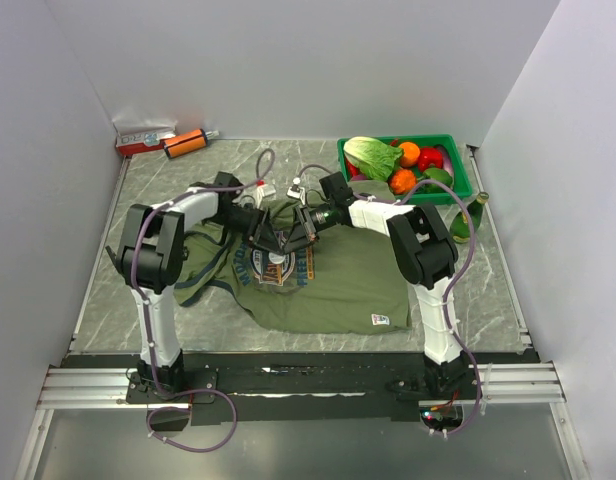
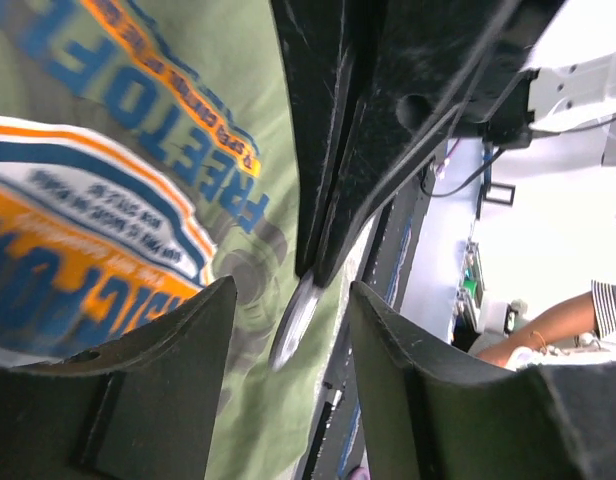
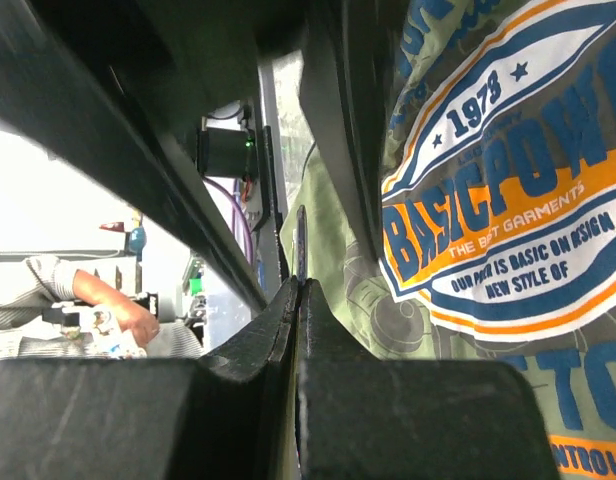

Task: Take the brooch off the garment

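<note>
The olive-green garment [image 1: 338,285] lies spread on the table, its round chest print [image 1: 273,268] under both grippers. My right gripper [image 3: 299,287] is shut on the brooch [image 3: 301,240], a thin whitish disc seen edge-on at its fingertips, just off the cloth [image 3: 348,270]. In the left wrist view the brooch [image 2: 293,322] hangs from the right gripper's shut black fingers [image 2: 328,200], between my left gripper's [image 2: 293,300] own fingers, which stand wide apart and do not touch it. In the top view the left gripper [image 1: 268,240] and right gripper [image 1: 294,238] meet tip to tip above the print.
A green basket [image 1: 458,190] of vegetables stands at the back right, with a green bottle [image 1: 474,214] beside it. An orange tube [image 1: 186,143] and a red-white box [image 1: 143,139] lie at the back left. A white hem label [image 1: 380,320] marks the shirt's near edge.
</note>
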